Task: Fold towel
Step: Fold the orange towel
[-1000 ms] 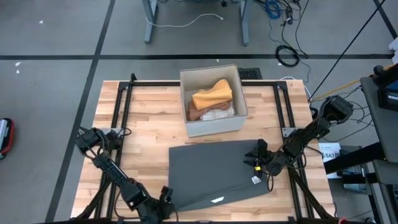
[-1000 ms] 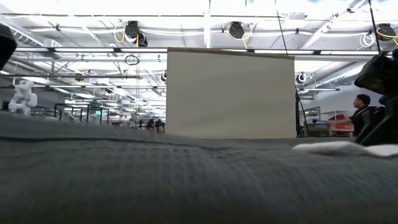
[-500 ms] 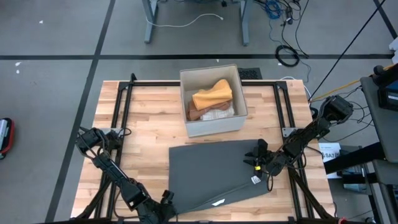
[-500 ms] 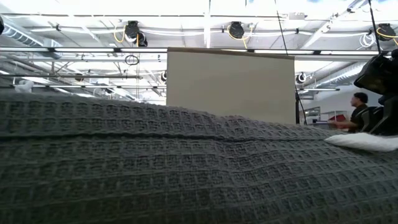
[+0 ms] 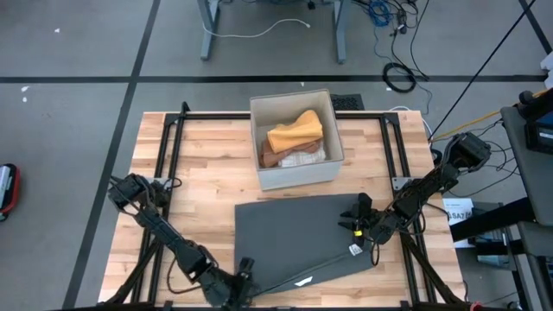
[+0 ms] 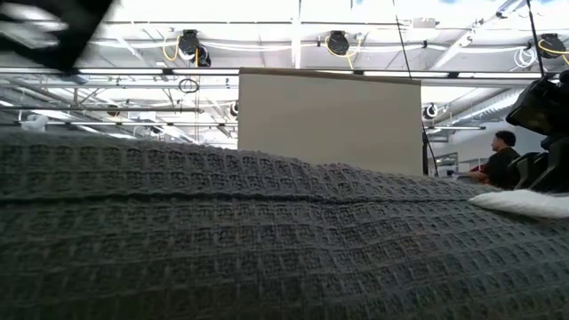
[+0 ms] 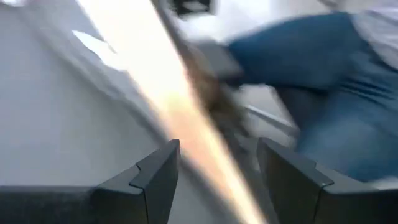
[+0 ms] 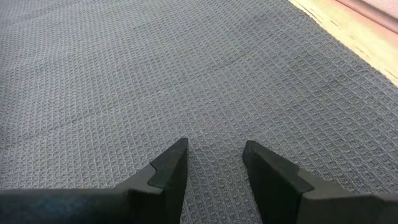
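The grey waffle towel lies spread flat on the wooden table, and in the low view the towel fills the foreground. My left gripper is at the towel's near left corner. It is open in the blurred left wrist view, with no cloth between its fingers. My right gripper stands open over the towel's right part, and its fingers sit low above the weave. My left gripper is at the towel's near left corner. The gripper hides the spot from above and its wrist view is blurred, but it is up clear of the cloth. My right gripper's fingertips are close over the towel, slanting down. I cannot tell whether they touch it.
A beige box holding orange and brown cloths stands just beyond the towel's far edge. Black frame rails run along the table's sides. White tags lie on the towel's near right part. A person shows far behind the table.
My left gripper has gone toward the table's right edge along the near edge, to the towel's near left corner, and has tipped upward. In the low view the towel's near left part stands higher than a second ago.
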### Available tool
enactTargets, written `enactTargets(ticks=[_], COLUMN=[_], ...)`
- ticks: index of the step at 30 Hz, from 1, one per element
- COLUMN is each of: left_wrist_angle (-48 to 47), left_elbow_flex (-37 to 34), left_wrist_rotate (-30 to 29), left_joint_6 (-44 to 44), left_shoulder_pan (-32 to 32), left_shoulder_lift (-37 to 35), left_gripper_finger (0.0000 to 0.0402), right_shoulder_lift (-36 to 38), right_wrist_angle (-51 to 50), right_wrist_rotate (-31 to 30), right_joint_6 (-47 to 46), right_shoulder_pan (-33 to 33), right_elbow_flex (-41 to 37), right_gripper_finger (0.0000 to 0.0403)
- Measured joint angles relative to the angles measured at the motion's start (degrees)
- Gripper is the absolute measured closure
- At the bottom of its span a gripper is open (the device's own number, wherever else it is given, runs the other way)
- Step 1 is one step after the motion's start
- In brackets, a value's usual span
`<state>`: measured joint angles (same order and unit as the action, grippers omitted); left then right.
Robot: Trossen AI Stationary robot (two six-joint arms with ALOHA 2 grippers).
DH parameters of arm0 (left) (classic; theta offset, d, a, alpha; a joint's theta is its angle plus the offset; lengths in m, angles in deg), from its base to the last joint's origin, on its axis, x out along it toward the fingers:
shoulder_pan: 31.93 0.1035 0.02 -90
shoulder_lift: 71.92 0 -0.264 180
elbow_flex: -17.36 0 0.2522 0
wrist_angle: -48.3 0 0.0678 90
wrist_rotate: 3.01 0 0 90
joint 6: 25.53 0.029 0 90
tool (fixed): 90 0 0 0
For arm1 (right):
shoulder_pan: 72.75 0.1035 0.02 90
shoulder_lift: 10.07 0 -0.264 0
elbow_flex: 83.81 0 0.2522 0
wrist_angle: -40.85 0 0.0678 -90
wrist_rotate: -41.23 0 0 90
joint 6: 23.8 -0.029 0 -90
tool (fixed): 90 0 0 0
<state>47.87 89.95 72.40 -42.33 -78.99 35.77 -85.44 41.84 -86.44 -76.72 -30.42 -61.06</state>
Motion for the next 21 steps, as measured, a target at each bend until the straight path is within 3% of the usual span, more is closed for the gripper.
enactTargets(ticks=[5,8,15,21], left_wrist_angle=[-1.32,-2.24,-1.74,7.78], left_elbow_flex=[0.0,0.0,0.02,0.0], left_wrist_rotate=[-11.71,-12.39,-4.69,6.38], left_joint_6=[6.1,7.05,8.76,11.35], left_shoulder_pan=[5.0,9.98,21.97,28.29], left_shoulder_lift=[-0.17,-0.17,0.97,4.8], left_gripper_finger=[0.018,0.018,0.018,0.018], right_shoulder_lift=[0.0,0.0,-0.02,-0.02], right_wrist_angle=[0.08,0.27,2.96,3.36], right_wrist_rotate=[0.0,0.02,0.5,0.5], right_joint_6=[0.13,0.74,3.04,10.12], right_shoulder_pan=[0.0,0.02,0.02,0.13], right_elbow_flex=[0.0,-0.02,-0.07,3.34], right_gripper_finger=[0.0255,0.0255,0.0255,0.0255])
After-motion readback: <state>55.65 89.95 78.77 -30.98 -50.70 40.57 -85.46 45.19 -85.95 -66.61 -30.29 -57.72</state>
